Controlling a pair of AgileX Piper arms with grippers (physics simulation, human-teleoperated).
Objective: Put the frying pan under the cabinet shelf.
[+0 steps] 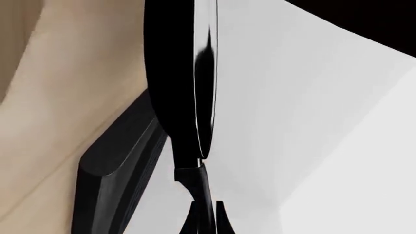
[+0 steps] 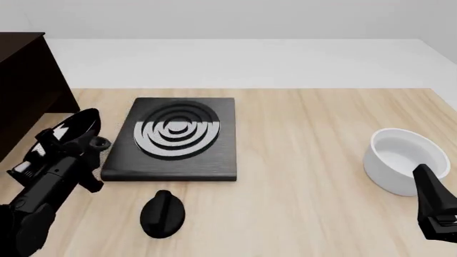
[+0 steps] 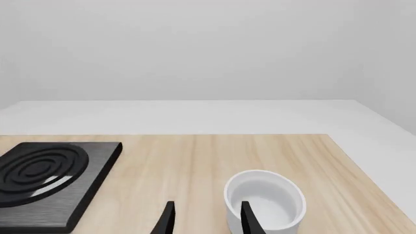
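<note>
one frying pan [image 2: 77, 127], black and shiny inside, up off the table [image 2: 307, 176] and tipped on its edge, at the left side of the front view. held by its thin handle in the left gripper [image 2: 55, 143], fingers squeezed tight on the handle. seen edge-on in the left wrist view, frying pan [image 1: 179, 78] standing like a thin dark disc with a bright line along the rim. just beside the left edge of one square black stove plate [image 2: 175, 138] with silver rings.

one cabinet shelf [image 2: 29, 91], dark brown and big, at the far left of the table. pan close to it, in front of its right side, not under it.

one small black knob [image 2: 162, 213] lying on the table, near the front edge of the stove plate.

one white bowl [image 2: 405, 160] on the right side of the table, well apart from the pan.

right gripper [image 3: 204, 217] low by the white bowl, two fingers spread apart, nothing between them but the near edge of the bowl behind.

two arms, two grippers, one of everything else.
</note>
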